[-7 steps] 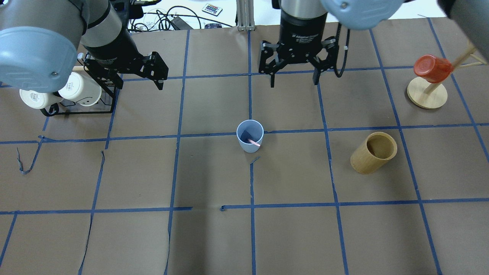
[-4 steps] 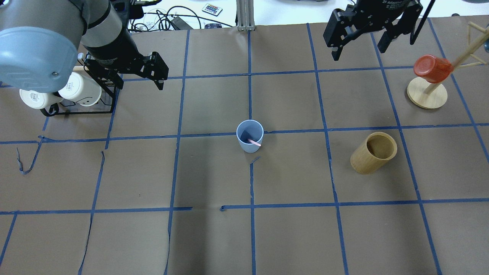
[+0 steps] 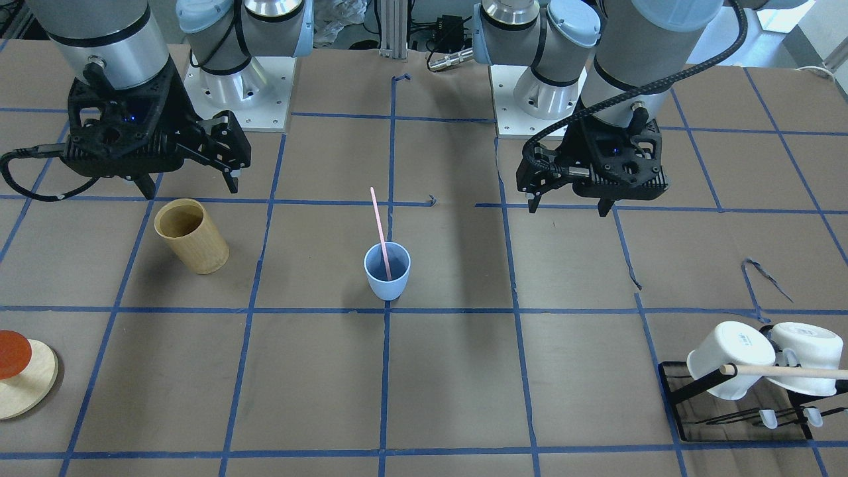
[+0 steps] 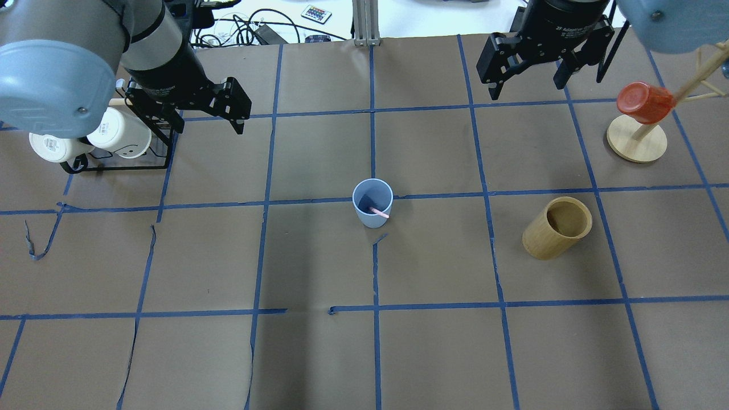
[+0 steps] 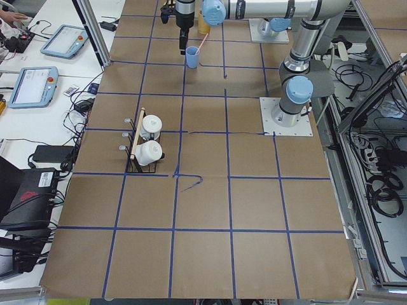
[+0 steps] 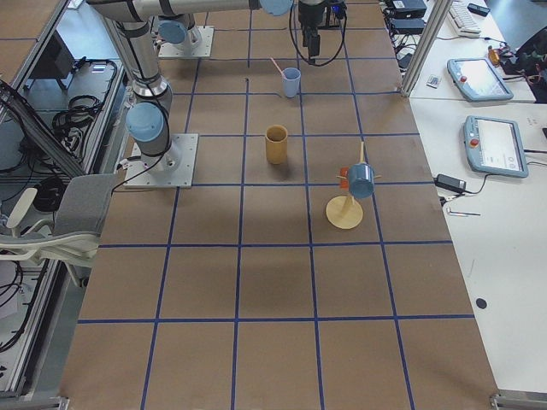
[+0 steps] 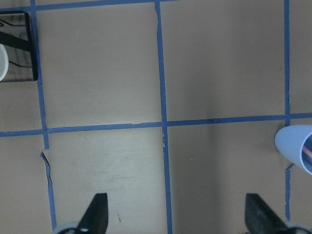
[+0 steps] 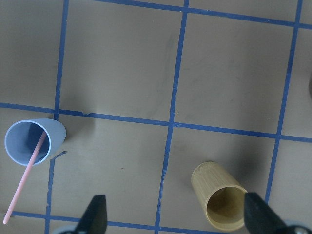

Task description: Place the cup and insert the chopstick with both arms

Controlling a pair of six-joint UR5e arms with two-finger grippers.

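2 end effectors, both released, jaws spread wide with nothing between them. The left end effector [image 3: 568, 207] hovered above the robot's left half of the desk [image 4: 319, 353], near the black wire rack [image 4: 122, 166]. Its wrist view showed only brown paper, blue tape lines [image 4: 376, 353], a corner of the rack, and the edge of the blue cup [image 4: 367, 199] at the right border. The right end effector [image 4: 527, 88] hovered above the robot's right half, apart from everything on the desk. Its wrist view took in the blue cup and the bamboo holder [image 4: 555, 228] below it.

The blue cup stood upright near the desk centre, right at a tape crossing, well apart from both arms. 1 pink chopstick [image 3: 379, 228] sat in it, lower end inside, shaft leaning on the rim, upper end sticking out toward the robot's side. Neither end effector touched cup or chopstick.

The bamboo holder stood upright, open top up, on the robot's right of the blue cup and well apart from it. Further right, a wooden stand [image 4: 636, 139] carried 1 red cup [image 4: 646, 102] on a peg. 2 white cups [image 3: 729, 358] sat tilted on the rack at the robot's far left.
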